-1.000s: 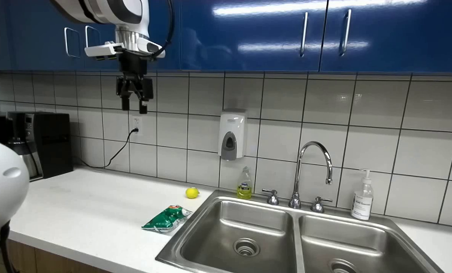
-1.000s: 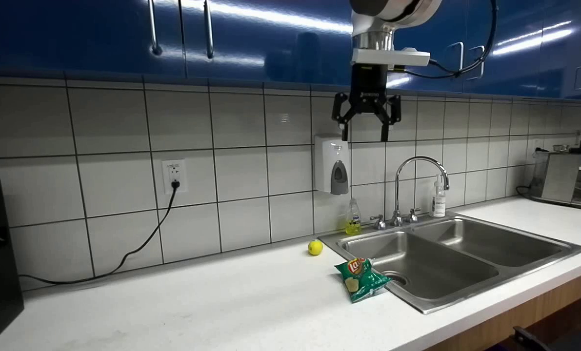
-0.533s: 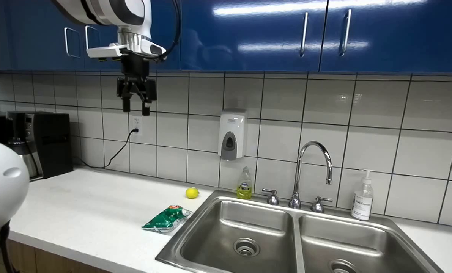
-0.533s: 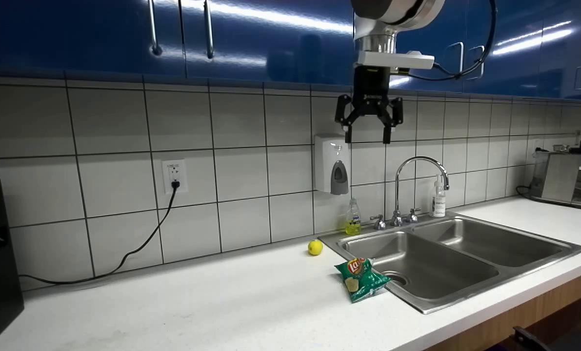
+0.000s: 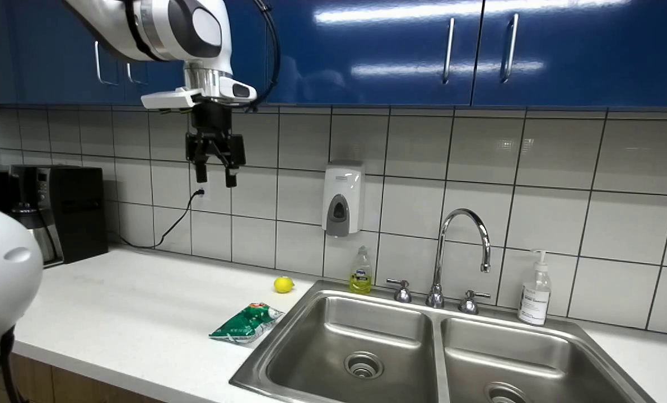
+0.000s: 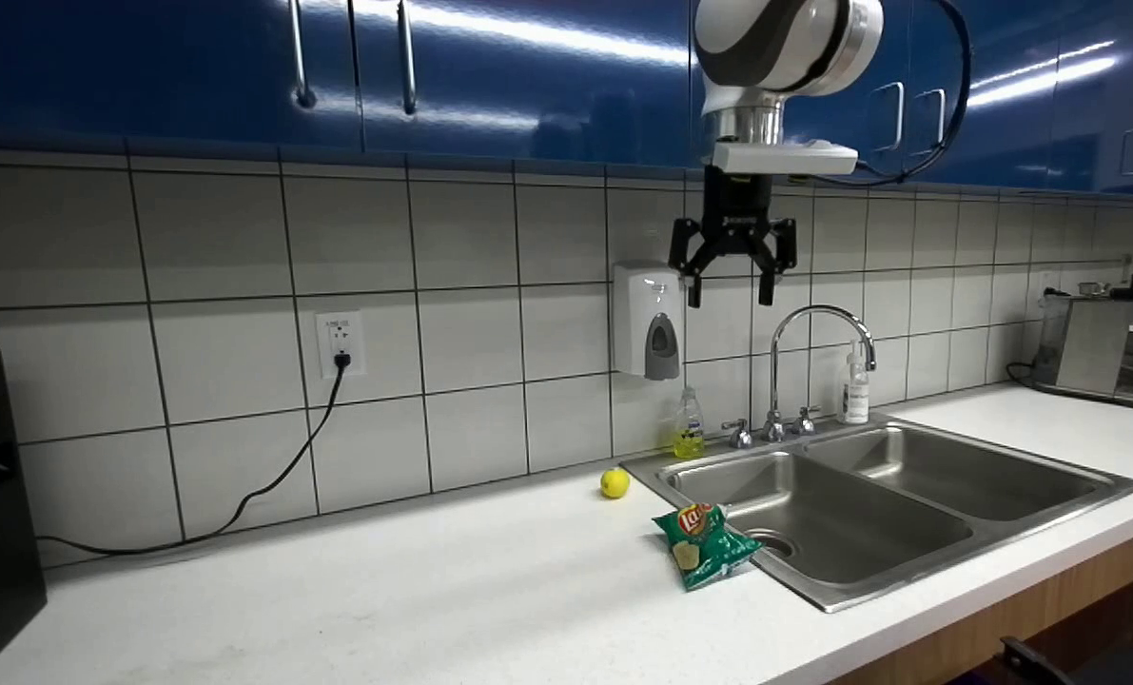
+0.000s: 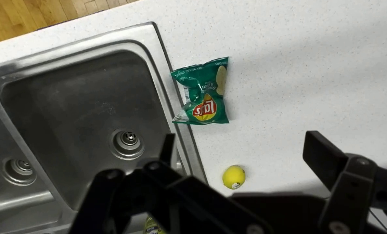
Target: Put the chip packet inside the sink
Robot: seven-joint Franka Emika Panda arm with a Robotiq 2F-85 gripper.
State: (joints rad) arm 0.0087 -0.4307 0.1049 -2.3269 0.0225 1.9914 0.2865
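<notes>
The green chip packet (image 5: 247,323) lies flat on the white counter beside the sink, also in an exterior view (image 6: 704,547). In the wrist view the chip packet (image 7: 209,84) has its corners at the sink's rim. The sink's left-hand basin (image 5: 311,358) shows bare steel with a drain; it also shows in an exterior view (image 6: 842,533) and the wrist view (image 7: 83,107). My gripper (image 5: 216,178) is open, with nothing between its fingers, pointing down high above the counter. It also shows in an exterior view (image 6: 730,293) and the wrist view (image 7: 240,143).
A yellow lemon (image 5: 283,284) sits behind the packet. A dish soap bottle (image 5: 360,274), a curved faucet (image 5: 439,252) and a pump bottle (image 5: 535,296) stand at the sink's back. A wall dispenser (image 5: 341,196) and blue cabinets (image 5: 367,50) are above. A black appliance (image 5: 78,207) stands at left.
My gripper has moved down and a little to the right in both exterior views, staying open. The chip packet and the other objects have not moved.
</notes>
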